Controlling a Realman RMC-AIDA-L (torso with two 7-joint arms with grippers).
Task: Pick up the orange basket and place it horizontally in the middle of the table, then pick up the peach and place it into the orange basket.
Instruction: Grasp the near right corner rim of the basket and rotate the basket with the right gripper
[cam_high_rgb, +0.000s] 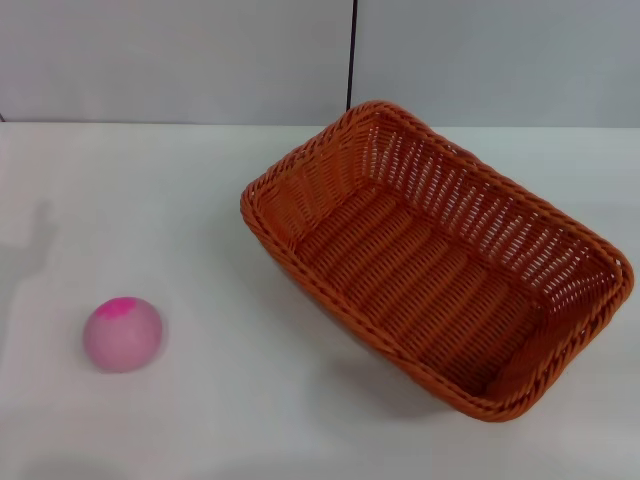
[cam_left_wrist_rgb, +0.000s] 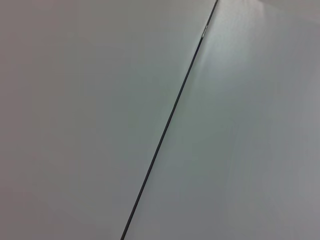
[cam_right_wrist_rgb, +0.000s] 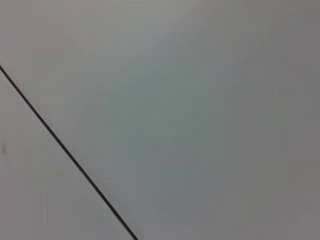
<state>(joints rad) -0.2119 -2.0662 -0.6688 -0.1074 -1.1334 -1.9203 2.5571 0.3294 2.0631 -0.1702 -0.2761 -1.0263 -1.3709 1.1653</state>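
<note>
The orange basket lies on the white table, right of centre in the head view, turned diagonally with one end toward the far middle and the other toward the near right. It holds nothing. The peach, pale pink with a magenta patch on top, rests on the table at the near left, well apart from the basket. Neither gripper appears in any view. Both wrist views show only a plain grey-white surface crossed by a thin dark seam.
A grey wall panel with a vertical dark seam stands behind the table's far edge. A faint shadow falls on the table at the far left.
</note>
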